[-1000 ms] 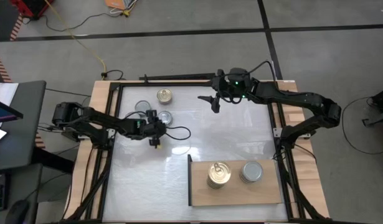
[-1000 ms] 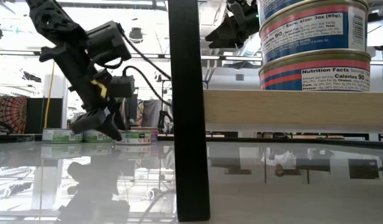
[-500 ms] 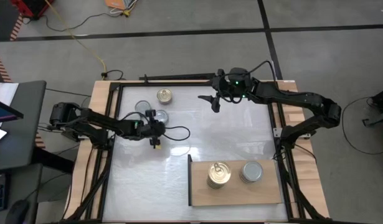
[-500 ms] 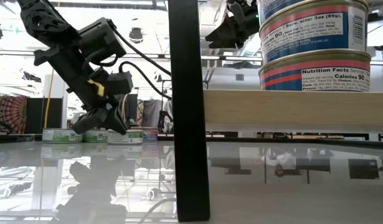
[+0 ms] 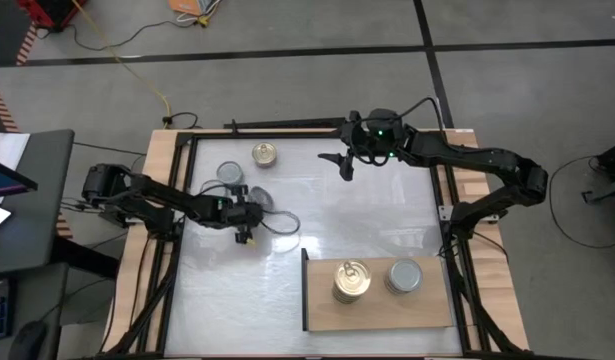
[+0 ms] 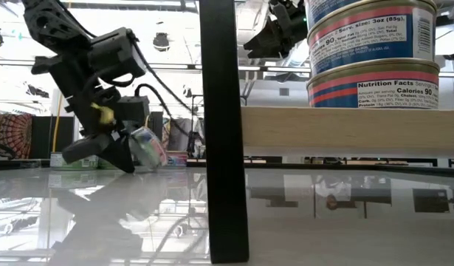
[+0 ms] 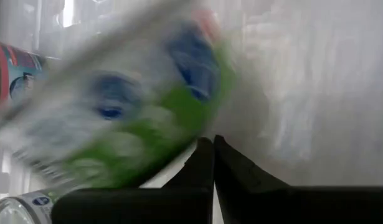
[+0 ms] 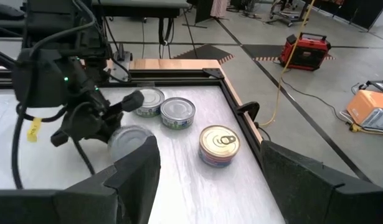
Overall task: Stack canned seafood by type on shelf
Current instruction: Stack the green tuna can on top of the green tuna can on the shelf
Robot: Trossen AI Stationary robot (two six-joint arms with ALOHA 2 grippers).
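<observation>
— Where was the silver-lidded tin [image 6: 147, 148]?
— Tilted, leaning against the left claw [image 5: 249, 205], just beside the three other tins [image 8: 163, 108] left on the table [image 5: 357, 215].
— And the shelf [image 5: 322, 305]?
— Two stacks on it, well apart from that tin.
— The right claw [image 5: 339, 164]?
— Raised, fingers spread, gripping nothing

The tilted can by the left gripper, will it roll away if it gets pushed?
Probably, if it tips onto its edge. The tilted can is round and leans against the left gripper. The tabletop looks glossy, so it may also slide. Lying flat, it would likely stay put.
</observation>
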